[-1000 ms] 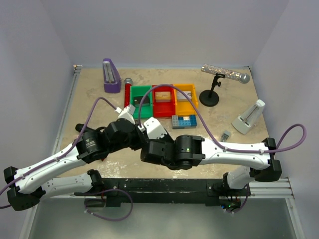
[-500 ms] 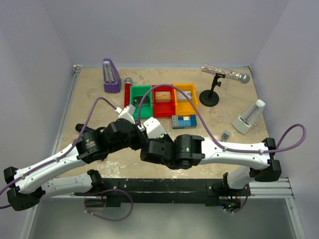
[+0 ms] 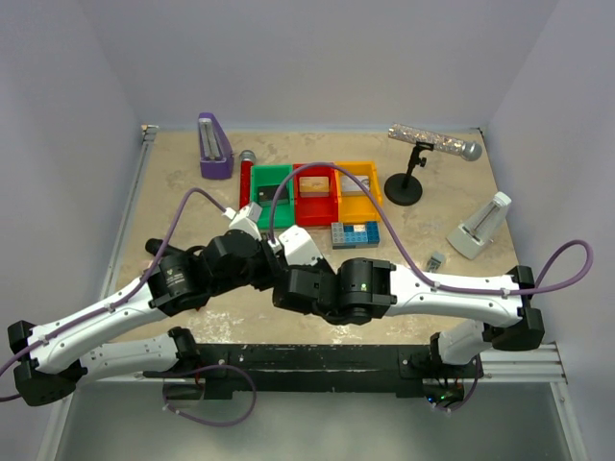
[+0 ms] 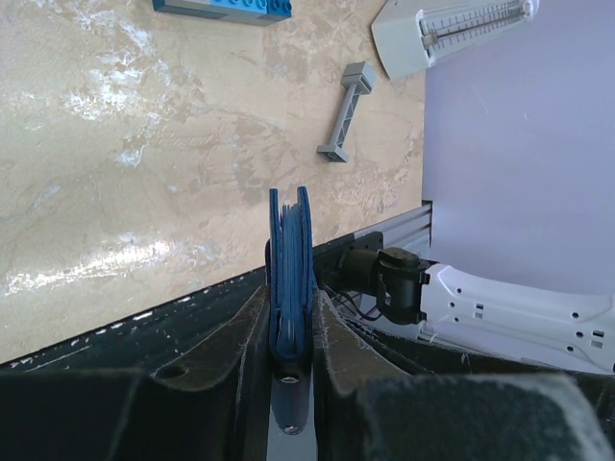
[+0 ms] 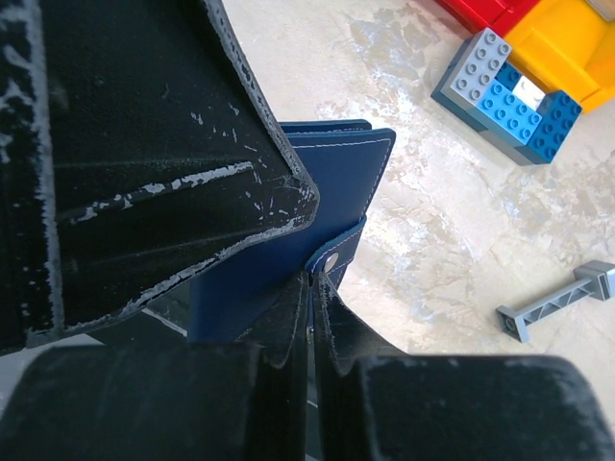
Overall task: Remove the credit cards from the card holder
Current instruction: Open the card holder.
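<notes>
Marbled worktop lies below while your left claw pinches the card holder edge-on above it. Your right claw, pressed together on the snap tab, meets the holder from its flat side.

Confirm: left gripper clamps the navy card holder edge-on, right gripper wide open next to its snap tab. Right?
No. Right wrist view: the right gripper is shut on the snap tab, not wide open. The left gripper does clamp the navy card holder edge-on.

Within left pincer, card holder — bricks beyond.
</notes>
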You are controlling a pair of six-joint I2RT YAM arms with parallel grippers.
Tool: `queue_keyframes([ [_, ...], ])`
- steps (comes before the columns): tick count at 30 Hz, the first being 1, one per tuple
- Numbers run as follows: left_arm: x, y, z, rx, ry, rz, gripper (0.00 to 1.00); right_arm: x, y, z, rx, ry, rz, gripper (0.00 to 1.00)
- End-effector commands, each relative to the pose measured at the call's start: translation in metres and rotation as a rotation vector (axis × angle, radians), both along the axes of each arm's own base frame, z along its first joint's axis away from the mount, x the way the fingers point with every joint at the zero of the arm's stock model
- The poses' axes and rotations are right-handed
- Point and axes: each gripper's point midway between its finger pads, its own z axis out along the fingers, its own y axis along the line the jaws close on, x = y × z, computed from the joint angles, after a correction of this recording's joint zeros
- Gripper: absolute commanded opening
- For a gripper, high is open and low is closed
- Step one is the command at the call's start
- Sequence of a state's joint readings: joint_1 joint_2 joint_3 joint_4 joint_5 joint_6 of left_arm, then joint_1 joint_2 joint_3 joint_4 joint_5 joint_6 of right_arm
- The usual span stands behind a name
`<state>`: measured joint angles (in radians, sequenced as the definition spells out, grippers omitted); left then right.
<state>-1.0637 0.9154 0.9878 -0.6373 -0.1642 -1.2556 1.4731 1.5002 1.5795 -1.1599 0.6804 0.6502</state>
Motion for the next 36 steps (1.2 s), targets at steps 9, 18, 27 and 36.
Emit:
queue_keyframes([
  [9,-0.01,-0.018,0.051,-0.183,-0.062,-0.069,0.0,0.008,-0.02,-0.002,0.012,0.001,-0.068,0.0],
  [18,-0.008,-0.015,0.044,-0.163,-0.057,-0.053,0.0,0.014,-0.034,0.003,0.02,-0.026,-0.117,0.0],
  [27,-0.007,-0.014,0.036,-0.138,-0.051,-0.044,0.0,0.019,-0.05,0.008,0.033,-0.046,-0.168,0.0],
  [36,-0.007,-0.011,0.032,-0.135,-0.048,-0.037,0.0,0.022,-0.055,0.01,0.041,-0.05,-0.184,0.0],
])
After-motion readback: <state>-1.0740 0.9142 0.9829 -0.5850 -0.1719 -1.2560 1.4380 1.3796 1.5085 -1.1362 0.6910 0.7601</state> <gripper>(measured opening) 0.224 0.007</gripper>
